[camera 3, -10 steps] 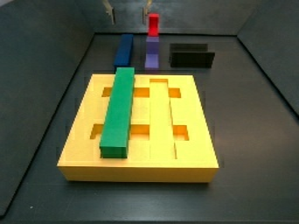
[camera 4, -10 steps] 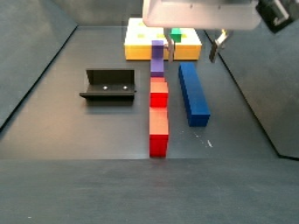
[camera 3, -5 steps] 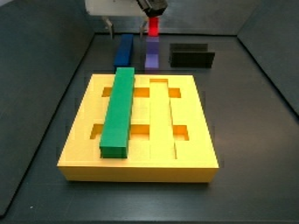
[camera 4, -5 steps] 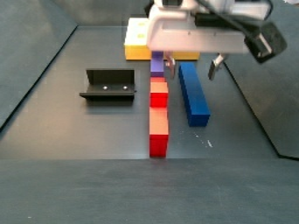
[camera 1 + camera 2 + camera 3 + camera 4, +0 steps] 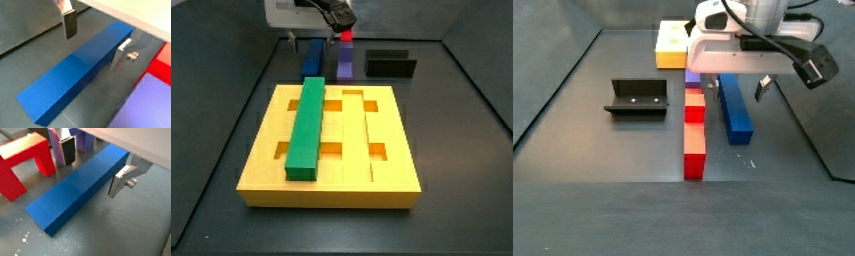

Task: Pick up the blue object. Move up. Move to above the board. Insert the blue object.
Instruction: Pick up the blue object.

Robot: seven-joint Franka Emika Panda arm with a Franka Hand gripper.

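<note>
The blue object [image 5: 736,112] is a long dark blue bar lying flat on the floor; it also shows in a side view [image 5: 313,60] behind the board. My gripper [image 5: 736,83] is open and lowered over the bar's middle. In both wrist views the gripper [image 5: 94,37] [image 5: 93,165] straddles the bar, one finger [image 5: 69,22] on one side and one finger [image 5: 119,180] on the other, neither clearly touching. The yellow board [image 5: 392,130] carries a green bar [image 5: 306,125] in one groove. The board's edge [image 5: 672,40] shows behind the gripper.
The purple block and a separate red arch-shaped block lie close beside the blue bar; the red block [image 5: 346,28] shows beside the gripper. The dark fixture [image 5: 636,97] stands on the floor beyond the purple block and also shows in a side view [image 5: 390,63]. Dark walls enclose the floor.
My gripper has come down from above onto the blue bar and now straddles it. The bar, board and other pieces have not moved.
</note>
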